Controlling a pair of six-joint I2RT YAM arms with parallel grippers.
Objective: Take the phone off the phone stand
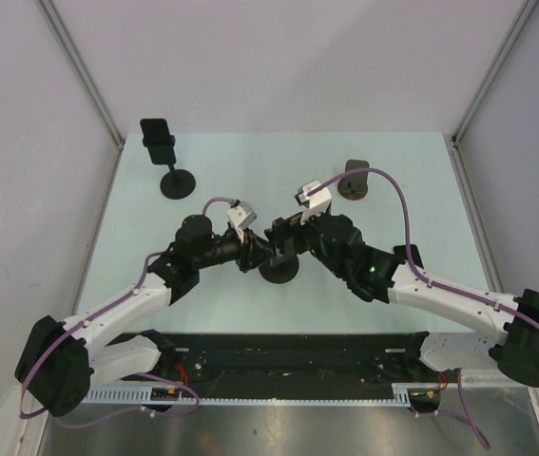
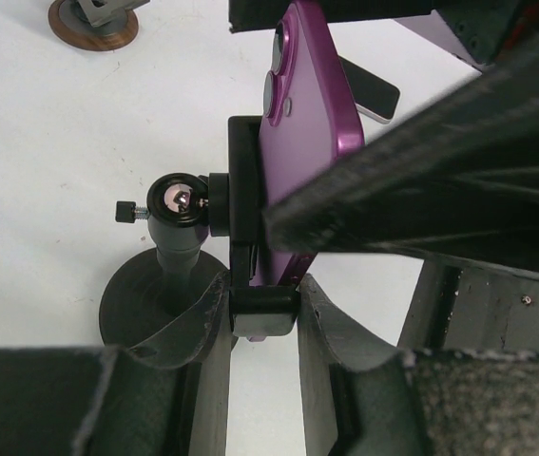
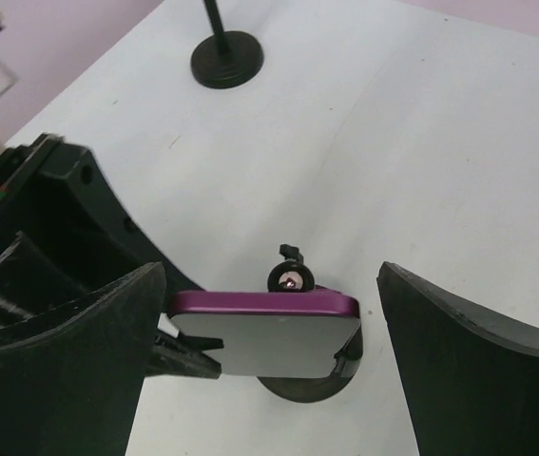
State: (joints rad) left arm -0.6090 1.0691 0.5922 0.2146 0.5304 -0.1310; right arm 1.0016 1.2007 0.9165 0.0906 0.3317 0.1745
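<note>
The purple phone (image 2: 302,142) sits in the black stand (image 2: 176,249) at the middle of the table (image 1: 393,161), and both arms meet over it. In the left wrist view its back shows two camera lenses near the top, and its lower edge rests in the stand's clamp, which joins a ball head with a small thumbscrew at 9 o'clock. The left gripper (image 2: 265,299) is clenched on the foot of that clamp, one finger pressed to each side. The right gripper (image 3: 271,294) is spread wide and straddles the phone's top edge. Its left finger (image 3: 69,361) is right against one end of the phone, and the other finger (image 3: 478,370) stands apart from the far end. The dark screen (image 3: 269,344) faces the right wrist camera. At 10 o'clock from the phone is a second stand (image 1: 176,182) with a black holder on top. At 1 o'clock lies a brown disc (image 1: 353,185) with a grey piece on it.
</note>
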